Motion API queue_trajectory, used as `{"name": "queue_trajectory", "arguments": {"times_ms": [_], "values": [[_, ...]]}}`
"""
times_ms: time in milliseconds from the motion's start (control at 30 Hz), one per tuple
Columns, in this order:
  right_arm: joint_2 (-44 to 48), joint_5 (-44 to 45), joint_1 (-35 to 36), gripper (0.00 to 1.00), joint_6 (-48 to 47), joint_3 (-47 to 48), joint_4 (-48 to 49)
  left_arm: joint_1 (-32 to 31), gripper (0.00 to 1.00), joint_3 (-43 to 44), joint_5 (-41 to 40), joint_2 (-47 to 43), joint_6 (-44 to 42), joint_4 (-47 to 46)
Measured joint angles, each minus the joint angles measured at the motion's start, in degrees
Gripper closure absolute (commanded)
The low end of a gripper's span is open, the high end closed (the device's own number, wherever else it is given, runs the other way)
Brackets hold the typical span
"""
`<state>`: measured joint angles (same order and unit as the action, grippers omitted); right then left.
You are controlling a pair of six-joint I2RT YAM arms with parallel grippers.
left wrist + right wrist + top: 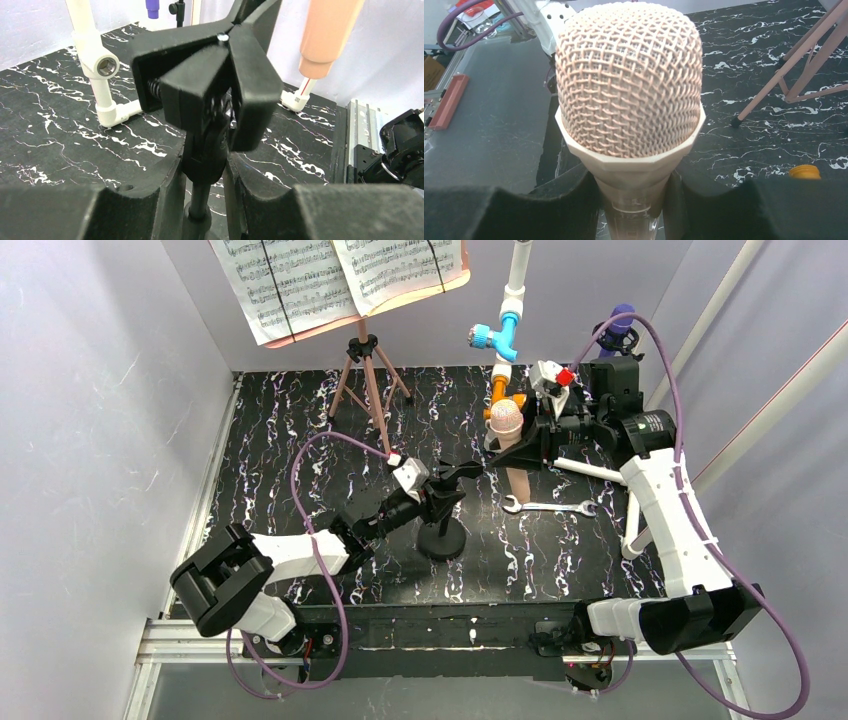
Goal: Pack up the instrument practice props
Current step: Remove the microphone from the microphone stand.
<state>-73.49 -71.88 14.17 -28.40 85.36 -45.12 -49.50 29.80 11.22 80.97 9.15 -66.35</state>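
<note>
Two robot arms worked over a black table (280,460) veined with white, like marble. The left gripper (436,498) reached toward the table's middle, its fingers (160,195) pinching the thin neck of a black spring-clip microphone holder (441,538). This holder stood upright on a round base, a little nearer the near edge than the middle. The left wrist view showed its clip (210,80) empty, just above the fingers.

The right gripper (522,445) reached in from the right edge, its fingers (524,210) closed on either side of a peach toy microphone (505,417). They gripped it just under the woven mesh head (629,85). The microphone stood upright, right of the table's middle and toward the far edge. Whether its foot touched the table could not be told.

A purple toy microphone (622,320) stood at the far right corner. A salmon-pink music rest on tripod legs (368,370) stood at the far edge, left of the middle, carrying white printed music sheets (300,280).

A silver wrench (550,507) lay flat between the peach microphone and the near edge. A white pipe with blue and orange valves (513,310) rose at the far edge, just behind the peach microphone.
</note>
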Motion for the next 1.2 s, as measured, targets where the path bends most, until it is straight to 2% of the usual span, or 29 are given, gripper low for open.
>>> {"name": "queue_trajectory", "arguments": {"times_ms": [167,400,533,733,833,900,1000,1200], "values": [[0.7,-1.8,-1.1,0.99,1.3,-2.1,1.1,0.0,0.94,0.7,0.0,0.8,0.0,-0.4],[1.7,-4.0,-2.1,0.99,4.5,-4.9,4.7,0.0,0.72,0.5,0.2,2.5,1.0,-2.5],[1.9,-5.2,-2.5,0.99,6.1,-5.7,6.7,0.0,0.55,-0.4,0.6,2.6,1.7,-4.1],[2.4,-6.6,-3.2,0.99,8.5,-7.3,9.7,0.0,0.36,-1.1,1.9,2.6,3.3,-4.6],[2.8,-7.1,-3.5,0.99,9.7,-8.2,11.1,0.0,0.19,-1.6,2.5,2.1,4.0,-4.3],[3.1,-7.8,-3.8,0.99,10.8,-9.0,12.3,0.0,0.03,-2.7,2.9,0.7,4.4,-3.8],[3.7,-8.6,-4.2,0.99,12.5,-10.2,14.1,0.2,0.02,-4.8,3.9,-3.3,7.0,-1.6],[6.3,-10.6,-4.9,0.99,16.4,-14.4,18.0,1.4,0.02,-5.7,9.8,-12.5,17.3,3.5]]}}
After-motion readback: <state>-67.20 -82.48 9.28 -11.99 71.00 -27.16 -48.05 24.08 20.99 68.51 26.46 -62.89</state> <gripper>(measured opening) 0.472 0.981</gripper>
